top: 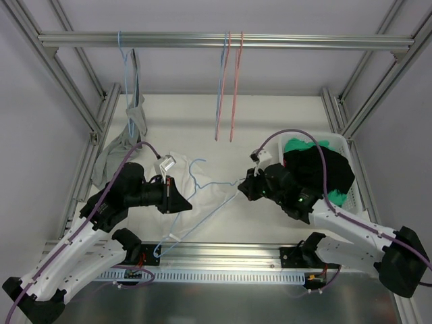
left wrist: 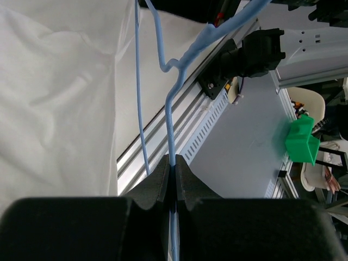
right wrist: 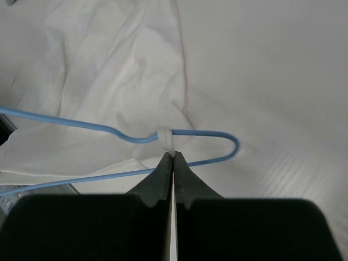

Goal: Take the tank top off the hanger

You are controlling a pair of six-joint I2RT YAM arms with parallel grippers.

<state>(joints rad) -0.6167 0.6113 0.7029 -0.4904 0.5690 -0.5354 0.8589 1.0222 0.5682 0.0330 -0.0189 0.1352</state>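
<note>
Left pincer point(left wrist: 175, 161): hanger point(left wrist: 170, 125); right pincer point(right wrist: 173, 156): strap point(right wrist: 166, 137) (white)

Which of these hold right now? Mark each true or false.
1. The left claw grips the blue hanger. True.
2. The right claw is open. False: it is shut on the white strap looped round the hanger.
3. The basket holds clothes. True.
4. The top lies in the basket. False: it lies on the table.
</note>
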